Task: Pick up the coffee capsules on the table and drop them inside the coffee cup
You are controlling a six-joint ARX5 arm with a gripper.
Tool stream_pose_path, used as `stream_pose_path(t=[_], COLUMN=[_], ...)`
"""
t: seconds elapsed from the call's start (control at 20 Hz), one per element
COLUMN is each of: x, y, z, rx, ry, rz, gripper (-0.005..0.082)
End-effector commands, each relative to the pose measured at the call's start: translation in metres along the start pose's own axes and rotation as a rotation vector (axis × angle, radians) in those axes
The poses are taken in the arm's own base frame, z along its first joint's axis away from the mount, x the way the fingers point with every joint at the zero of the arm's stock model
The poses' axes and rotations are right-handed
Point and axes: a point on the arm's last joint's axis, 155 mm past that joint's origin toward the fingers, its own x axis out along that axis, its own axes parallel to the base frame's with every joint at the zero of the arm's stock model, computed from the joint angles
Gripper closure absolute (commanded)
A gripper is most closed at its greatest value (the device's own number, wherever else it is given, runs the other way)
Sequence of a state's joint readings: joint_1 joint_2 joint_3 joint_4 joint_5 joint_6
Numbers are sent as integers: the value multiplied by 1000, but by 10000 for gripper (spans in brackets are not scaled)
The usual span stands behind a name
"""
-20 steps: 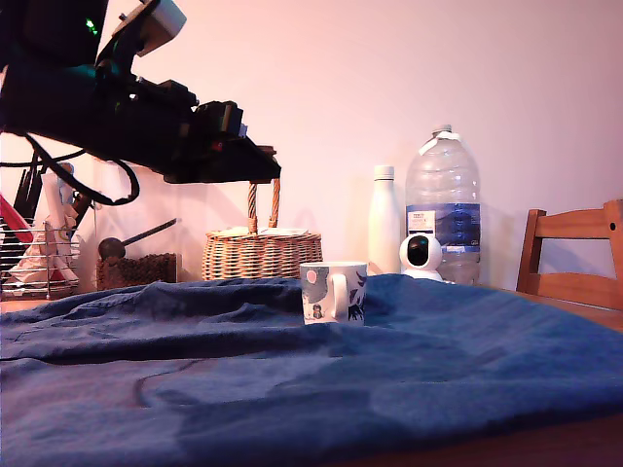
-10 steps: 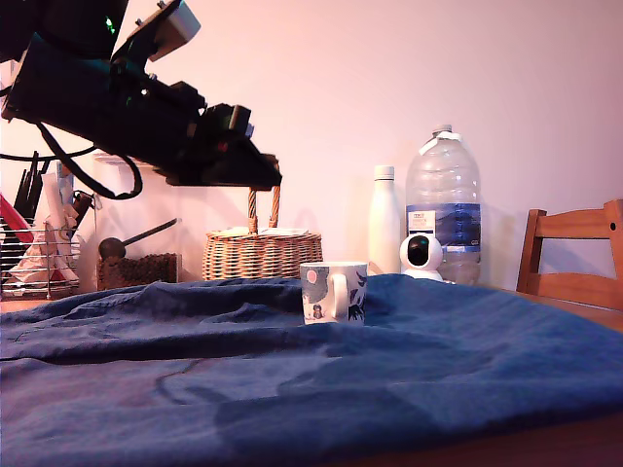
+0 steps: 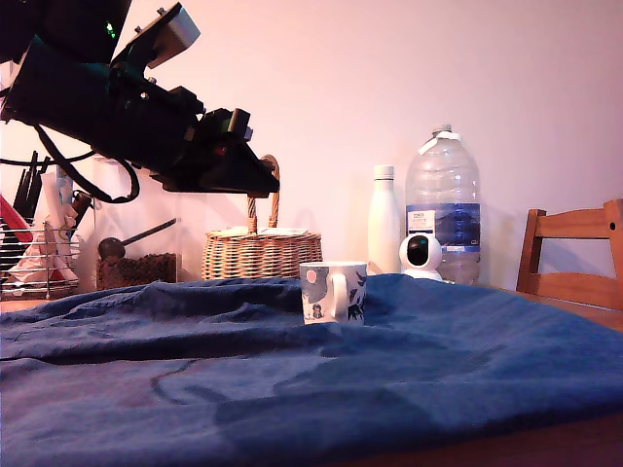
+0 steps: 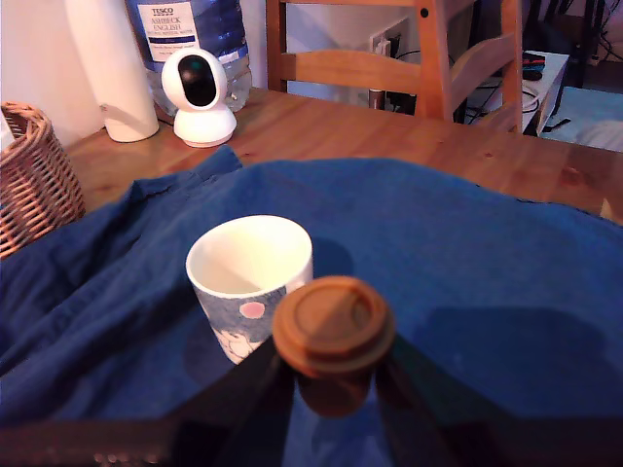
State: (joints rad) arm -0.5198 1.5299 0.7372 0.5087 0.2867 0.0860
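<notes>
Gripper [image 4: 334, 384] clamped on the reddish-brown capsule [image 4: 334, 331], rimmed top facing the wrist camera (fingers dark, blurred at the picture's edge). Just beyond it, the coffee cup [image 4: 250, 280] stands upright on the blue cloth [image 4: 467, 253], mouth open; inside looks empty as far as visible. Exterior view: arm raised above the table, gripper [image 3: 261, 182] up and toward that view's left of the cup [image 3: 334, 291]. Farther back: wicker basket [image 3: 261, 253], white bottle [image 3: 384, 219], small white camera [image 4: 198, 95], wooden chair [image 4: 389, 60].
</notes>
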Motion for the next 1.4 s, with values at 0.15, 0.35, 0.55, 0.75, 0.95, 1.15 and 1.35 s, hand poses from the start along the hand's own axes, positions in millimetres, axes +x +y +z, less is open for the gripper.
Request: stream_pose_path(t=[0.15, 0.35, 0.55, 0.75, 0.95, 1.15, 1.35], x=[18, 38, 58, 74, 88, 105, 122], y=[14, 19, 21, 26, 28, 32, 36], z=[17, 25, 32, 30, 21, 11, -1], rx=[3, 2, -7, -30, -61, -92, -123], ry=[-31, -27, 2, 68, 147, 235, 323], rz=[16, 4, -23, -36, -65, -72, -80], gripper=[577, 577, 577, 577, 577, 577, 577])
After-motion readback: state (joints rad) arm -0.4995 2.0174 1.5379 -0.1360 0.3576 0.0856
